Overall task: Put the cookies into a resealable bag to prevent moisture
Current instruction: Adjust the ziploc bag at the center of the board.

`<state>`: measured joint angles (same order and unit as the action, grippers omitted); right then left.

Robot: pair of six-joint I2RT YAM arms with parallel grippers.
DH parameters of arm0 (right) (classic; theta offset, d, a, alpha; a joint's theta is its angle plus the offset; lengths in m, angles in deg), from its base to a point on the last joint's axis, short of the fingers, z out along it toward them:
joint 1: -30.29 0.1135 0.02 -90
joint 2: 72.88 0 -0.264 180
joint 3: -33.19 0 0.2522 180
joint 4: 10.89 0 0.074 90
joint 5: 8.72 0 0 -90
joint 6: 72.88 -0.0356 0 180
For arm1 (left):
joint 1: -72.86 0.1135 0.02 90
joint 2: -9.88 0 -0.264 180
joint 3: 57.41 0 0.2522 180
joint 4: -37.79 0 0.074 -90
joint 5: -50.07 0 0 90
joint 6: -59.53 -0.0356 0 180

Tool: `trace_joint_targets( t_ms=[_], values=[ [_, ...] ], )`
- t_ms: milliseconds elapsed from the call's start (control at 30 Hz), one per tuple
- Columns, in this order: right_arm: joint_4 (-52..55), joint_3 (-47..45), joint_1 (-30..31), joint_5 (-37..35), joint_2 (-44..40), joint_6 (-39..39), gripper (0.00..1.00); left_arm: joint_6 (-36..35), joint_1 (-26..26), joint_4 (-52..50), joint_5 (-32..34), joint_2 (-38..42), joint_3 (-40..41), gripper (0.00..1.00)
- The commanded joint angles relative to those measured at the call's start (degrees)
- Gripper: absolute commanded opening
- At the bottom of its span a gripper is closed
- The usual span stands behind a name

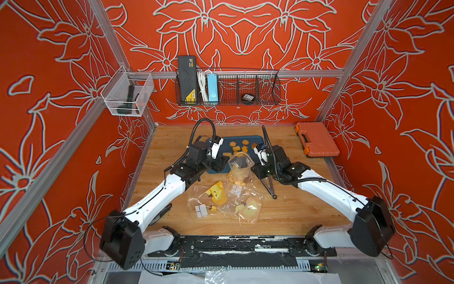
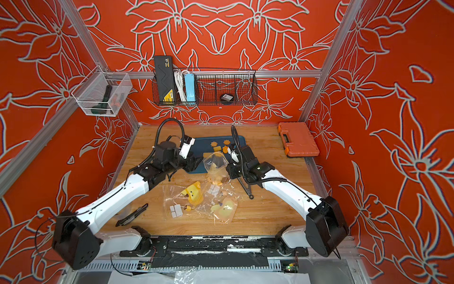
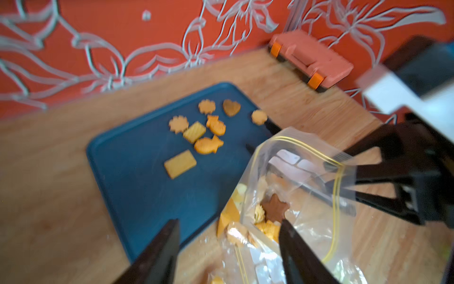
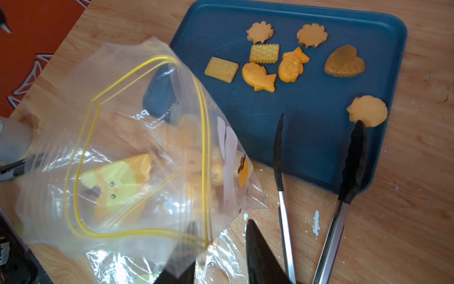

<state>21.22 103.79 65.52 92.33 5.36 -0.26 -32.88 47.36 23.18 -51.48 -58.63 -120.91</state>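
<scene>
Several cookies (image 1: 239,146) (image 2: 219,146) (image 3: 196,130) (image 4: 270,61) lie on a blue tray (image 3: 137,172) (image 4: 307,137). The resealable bag (image 1: 239,164) (image 2: 216,164) (image 3: 307,184) (image 4: 135,147) stands with its mouth open at the tray's near edge. Inside it are more cookies, among them a brown star (image 3: 275,209). My left gripper (image 1: 222,164) (image 3: 228,233) is open beside the bag's lower part, gripping nothing. My right gripper (image 1: 254,169) (image 4: 221,236) straddles a corner of the bag's rim, one finger inside and one outside. A gap still shows between the jaws.
Black-tipped metal tongs (image 1: 269,184) (image 4: 282,196) lie by the right gripper, tips on the tray. Two more printed clear bags (image 1: 211,199) (image 1: 248,206) lie nearer the front. An orange tool case (image 1: 317,142) sits at the back right. A black tool (image 2: 132,215) lies under the left arm.
</scene>
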Motion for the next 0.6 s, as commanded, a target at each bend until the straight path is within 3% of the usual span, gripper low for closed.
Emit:
trace_joint_targets(
  t_ms=[0,67,167,433,567],
  values=[
    [-1.9,1.4,-1.5,5.9,1.4,2.7,0.34,-16.0,-0.1,21.6,-6.3,5.6,12.2,0.72],
    [-1.0,2.2,-1.9,6.4,2.1,3.6,0.35,-22.0,0.6,28.8,-9.5,8.2,18.6,0.75],
    [-0.6,2.7,-2.2,7.0,2.8,3.9,0.34,-24.4,5.6,28.7,-19.2,7.1,19.4,0.74],
    [-0.4,2.9,-2.3,7.4,3.3,4.4,0.34,-29.2,12.0,19.1,-34.4,-5.1,10.8,0.57],
    [0.0,3.0,-2.4,7.0,3.5,4.5,0.33,-33.1,12.7,16.8,-38.7,-9.9,7.5,0.59]
  ],
)
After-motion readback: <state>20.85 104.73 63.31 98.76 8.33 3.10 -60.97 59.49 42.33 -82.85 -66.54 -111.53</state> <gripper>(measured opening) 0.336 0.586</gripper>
